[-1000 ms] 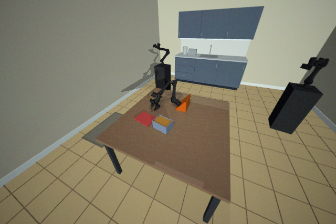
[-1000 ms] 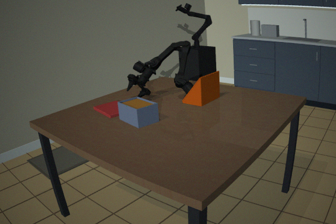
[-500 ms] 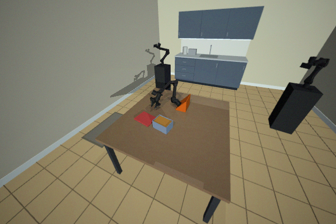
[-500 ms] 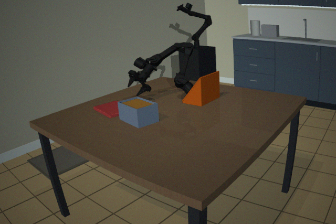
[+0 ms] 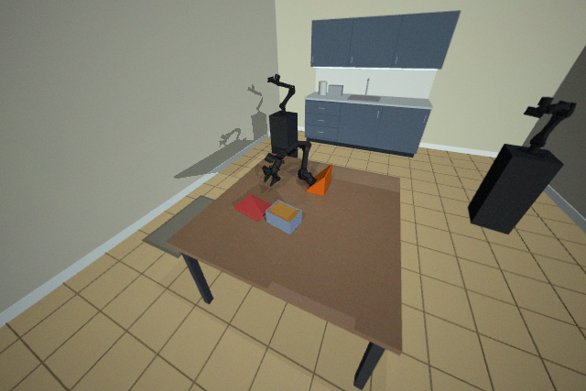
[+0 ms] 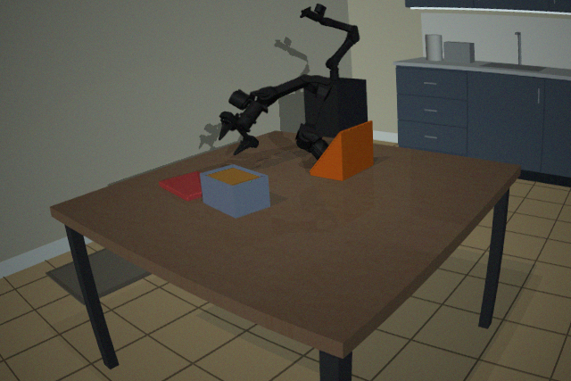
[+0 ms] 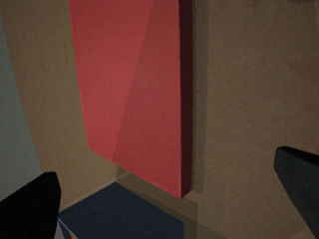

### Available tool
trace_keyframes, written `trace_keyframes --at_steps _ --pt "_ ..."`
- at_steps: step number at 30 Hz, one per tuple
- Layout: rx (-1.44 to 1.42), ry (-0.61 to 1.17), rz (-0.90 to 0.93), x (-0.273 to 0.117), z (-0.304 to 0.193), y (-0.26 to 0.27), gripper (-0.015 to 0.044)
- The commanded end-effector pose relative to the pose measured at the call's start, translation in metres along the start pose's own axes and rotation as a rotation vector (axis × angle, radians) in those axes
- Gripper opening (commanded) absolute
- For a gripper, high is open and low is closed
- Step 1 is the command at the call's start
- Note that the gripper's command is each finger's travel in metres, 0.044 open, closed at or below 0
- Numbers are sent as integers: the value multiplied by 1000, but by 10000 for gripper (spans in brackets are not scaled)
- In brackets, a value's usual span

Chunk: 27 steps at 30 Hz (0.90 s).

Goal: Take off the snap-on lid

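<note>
The red lid (image 5: 252, 208) (image 6: 183, 186) (image 7: 135, 75) lies flat on the table (image 5: 330, 249) (image 6: 322, 247) (image 7: 249, 75), its smooth face up. The blue-grey storage box (image 5: 281, 224) (image 6: 235, 199) (image 7: 135, 209) stands upright and uncovered close beside the lid; an orange surface (image 5: 284, 211) (image 6: 234, 176) shows inside it. Whether box and lid touch is hard to tell. My gripper (image 5: 271, 183) (image 6: 227, 146) (image 7: 171, 170) is open and empty, its fingers wide apart. It hangs above the table on the arm's side of the lid, clear of lid and box. The lid's underside is hidden.
An orange wedge (image 5: 323, 183) (image 6: 348, 155) stands on the table beside the arm's base. Another arm on a black pedestal (image 5: 283, 127) (image 6: 345, 104) stands behind the table. One more pedestal (image 5: 513, 188) stands off to the right. A wall runs along the left side.
</note>
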<state>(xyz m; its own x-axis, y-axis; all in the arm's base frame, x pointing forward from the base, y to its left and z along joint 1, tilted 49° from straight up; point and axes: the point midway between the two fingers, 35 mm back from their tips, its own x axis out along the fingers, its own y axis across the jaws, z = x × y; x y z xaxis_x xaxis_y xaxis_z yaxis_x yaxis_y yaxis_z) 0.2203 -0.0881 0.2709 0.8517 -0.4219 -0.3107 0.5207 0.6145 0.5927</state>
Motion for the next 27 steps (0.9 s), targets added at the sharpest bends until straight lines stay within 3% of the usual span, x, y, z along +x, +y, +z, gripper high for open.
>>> trace_keyframes --at_steps 1,27 --pt "7 -11 5 -10 3 5 440" --pt "7 -10 3 -18 -1 11 440"
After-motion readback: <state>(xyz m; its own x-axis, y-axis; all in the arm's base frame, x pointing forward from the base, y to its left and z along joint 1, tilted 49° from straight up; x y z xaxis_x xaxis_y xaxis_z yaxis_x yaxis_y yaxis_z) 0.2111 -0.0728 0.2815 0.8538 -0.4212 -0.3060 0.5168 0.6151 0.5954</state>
